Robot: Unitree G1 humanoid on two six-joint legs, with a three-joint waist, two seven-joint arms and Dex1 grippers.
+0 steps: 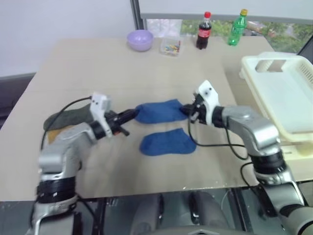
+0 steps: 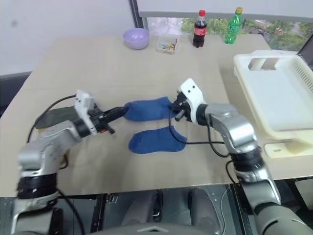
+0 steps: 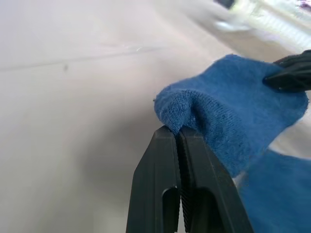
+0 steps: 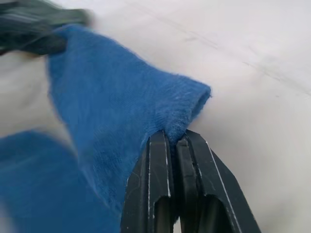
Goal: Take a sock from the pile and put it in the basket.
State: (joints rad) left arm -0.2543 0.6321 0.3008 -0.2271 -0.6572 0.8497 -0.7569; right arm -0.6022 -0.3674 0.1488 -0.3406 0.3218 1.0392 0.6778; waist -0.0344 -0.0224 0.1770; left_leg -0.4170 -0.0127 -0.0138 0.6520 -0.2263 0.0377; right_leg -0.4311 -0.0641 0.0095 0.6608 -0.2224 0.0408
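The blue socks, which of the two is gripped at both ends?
The farther blue sock, stretched between the left gripper and right gripper. The nearer blue sock lies flat on the table, untouched.

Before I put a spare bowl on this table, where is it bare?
Bare: the wide stretch between the lilac bowl and the held blue sock. Crowded: grippers, second blue sock, dark sock; the basket fills the right.

We see silver-grey arm shells with black ribbed joints, white wrist blocks, black cables looping off both forearms, left gripper and right gripper fingers matte black
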